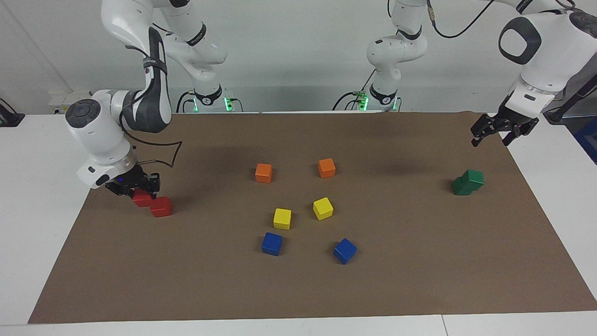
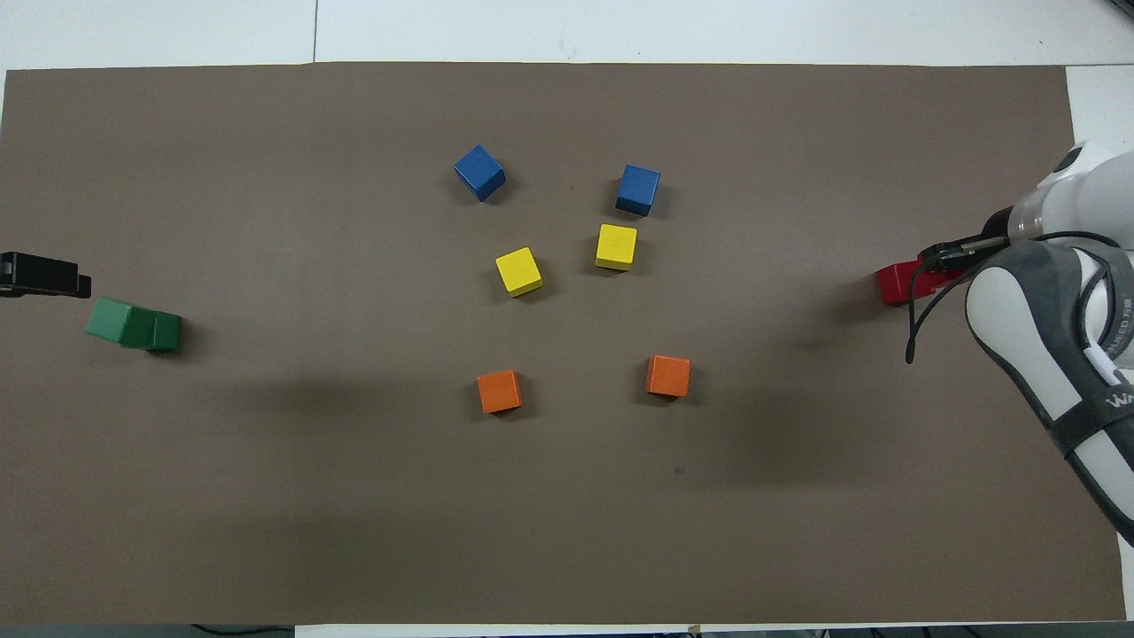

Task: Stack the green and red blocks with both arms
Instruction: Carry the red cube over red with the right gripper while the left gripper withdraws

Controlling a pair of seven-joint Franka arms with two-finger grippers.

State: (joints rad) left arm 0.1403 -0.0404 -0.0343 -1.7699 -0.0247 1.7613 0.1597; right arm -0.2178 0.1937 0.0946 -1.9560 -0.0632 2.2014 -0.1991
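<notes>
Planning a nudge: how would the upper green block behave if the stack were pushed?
The upper green block sits offset on the lower green block, so it would likely slide or tip off. Its flat faces mean it probably will not roll. It looks rigid, so it should not deform.
</notes>
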